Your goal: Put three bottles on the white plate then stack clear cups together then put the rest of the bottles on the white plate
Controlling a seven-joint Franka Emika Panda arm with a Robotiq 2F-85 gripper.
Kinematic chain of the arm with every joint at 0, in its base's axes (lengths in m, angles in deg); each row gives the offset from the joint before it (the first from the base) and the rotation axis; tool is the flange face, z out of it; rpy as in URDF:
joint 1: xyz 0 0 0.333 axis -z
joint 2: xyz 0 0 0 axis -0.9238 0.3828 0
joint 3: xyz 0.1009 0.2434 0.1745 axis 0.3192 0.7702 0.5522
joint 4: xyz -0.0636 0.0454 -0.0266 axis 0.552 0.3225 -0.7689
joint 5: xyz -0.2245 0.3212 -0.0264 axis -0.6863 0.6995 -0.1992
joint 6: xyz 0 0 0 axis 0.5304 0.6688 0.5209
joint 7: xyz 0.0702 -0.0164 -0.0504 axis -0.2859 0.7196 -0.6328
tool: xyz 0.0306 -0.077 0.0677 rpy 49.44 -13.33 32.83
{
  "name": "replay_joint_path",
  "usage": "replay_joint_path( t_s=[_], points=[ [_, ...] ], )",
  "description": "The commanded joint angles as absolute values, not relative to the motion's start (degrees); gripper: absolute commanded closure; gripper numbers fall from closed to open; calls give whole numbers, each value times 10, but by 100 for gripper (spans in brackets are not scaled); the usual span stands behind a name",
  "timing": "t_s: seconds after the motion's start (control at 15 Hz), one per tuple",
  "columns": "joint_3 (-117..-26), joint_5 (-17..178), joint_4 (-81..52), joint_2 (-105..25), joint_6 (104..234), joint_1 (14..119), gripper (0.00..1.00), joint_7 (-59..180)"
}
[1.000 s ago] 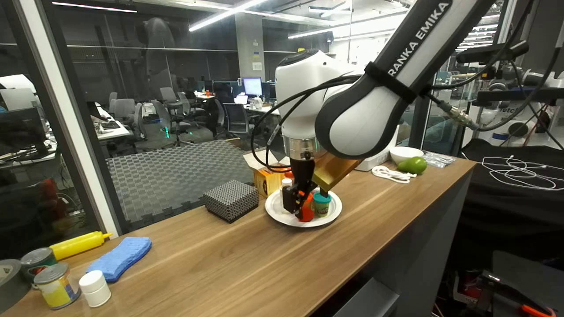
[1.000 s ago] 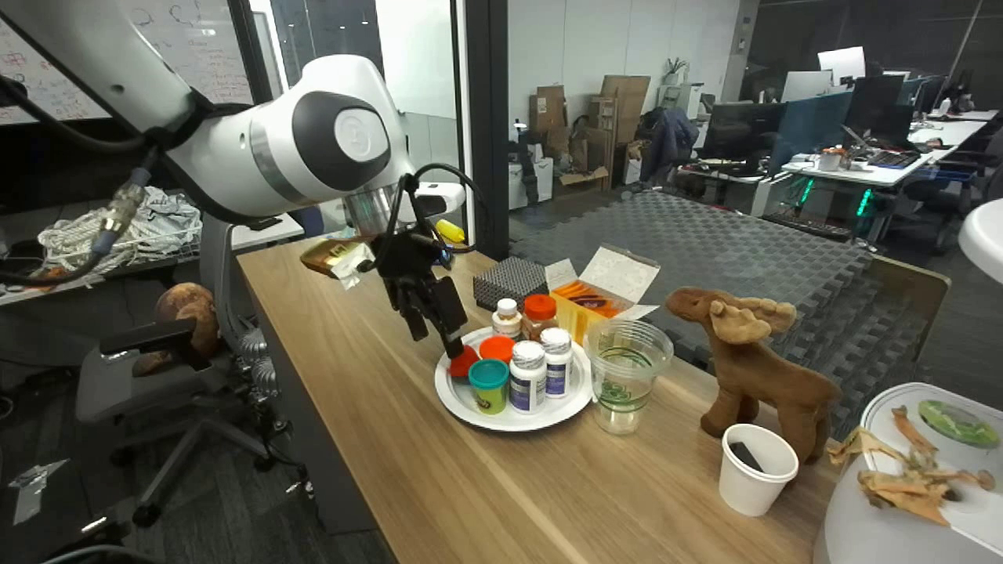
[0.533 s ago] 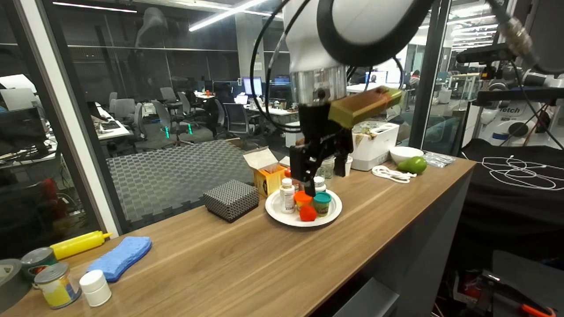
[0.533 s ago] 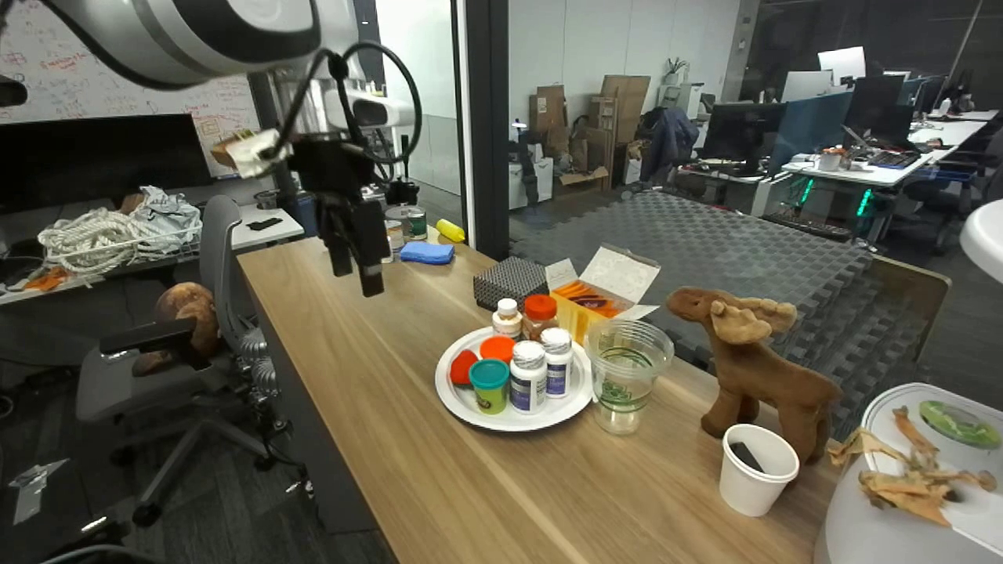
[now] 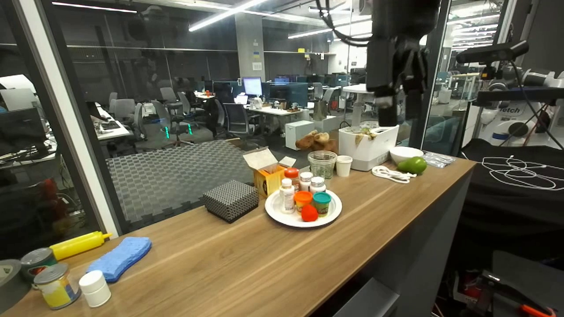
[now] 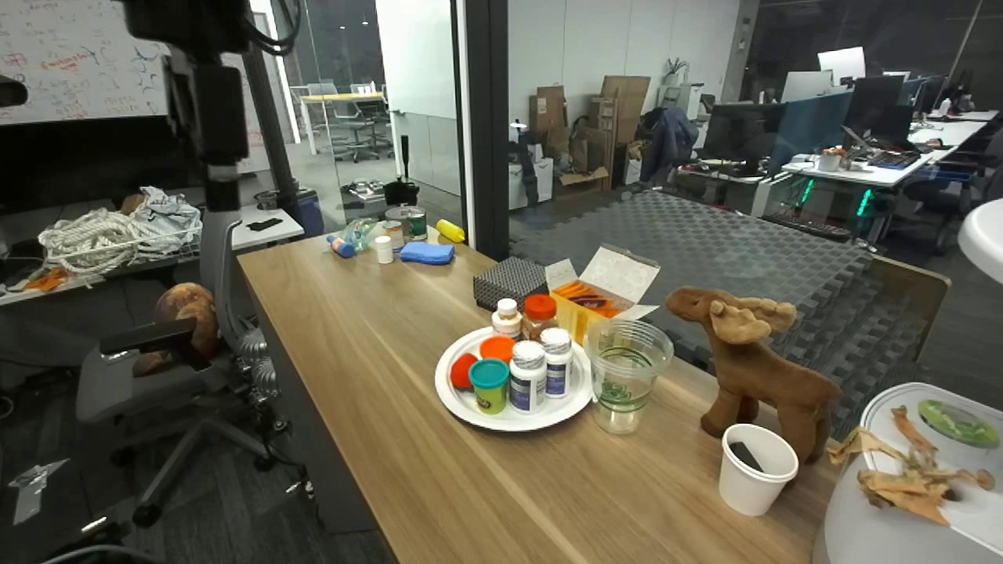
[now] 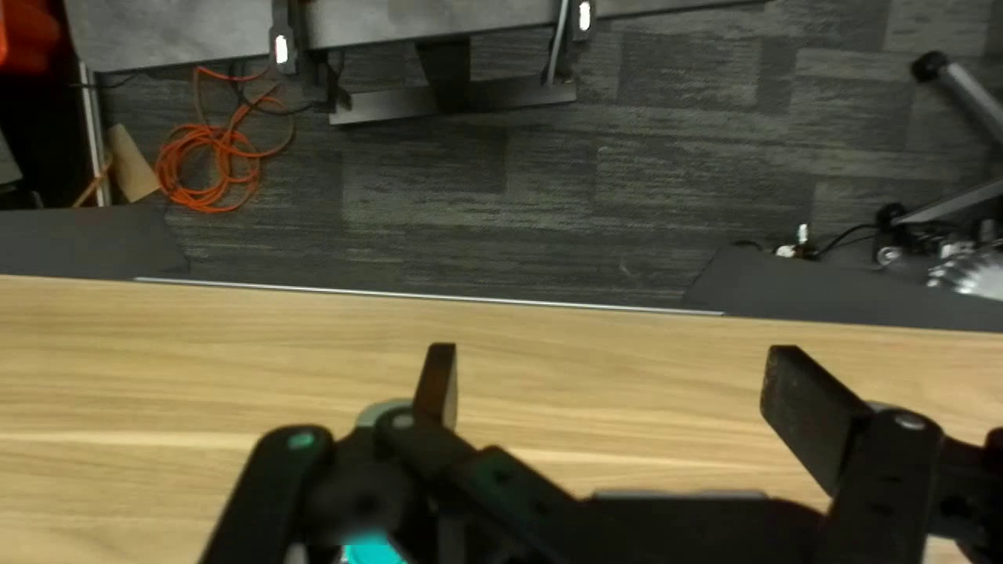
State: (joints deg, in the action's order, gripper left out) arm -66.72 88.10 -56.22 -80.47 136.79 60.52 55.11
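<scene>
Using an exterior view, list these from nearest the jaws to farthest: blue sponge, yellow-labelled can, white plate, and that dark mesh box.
From the open jaws, in an exterior view:
1. White plate, just below the view's middle.
2. Dark mesh box, left of the plate.
3. Blue sponge, toward the lower left.
4. Yellow-labelled can, farther left than the sponge.

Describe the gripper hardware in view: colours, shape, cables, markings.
The gripper is mostly black. Its two jointed fingers end in flat, blocky fingertips; a grey band crosses one finger in an exterior view. Black cables loop beside its body. No readable markings. The arm links are out of frame.
</scene>
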Motion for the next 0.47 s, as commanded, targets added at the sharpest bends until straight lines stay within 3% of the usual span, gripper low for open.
replay_joint_path(
  t_s=[0.0, 0.4],
  points=[
    [-656, 913, -571, -830, 1350, 622, 0, 577],
    [-664, 942, -604, -879, 1336, 622, 0, 608]
  ],
)
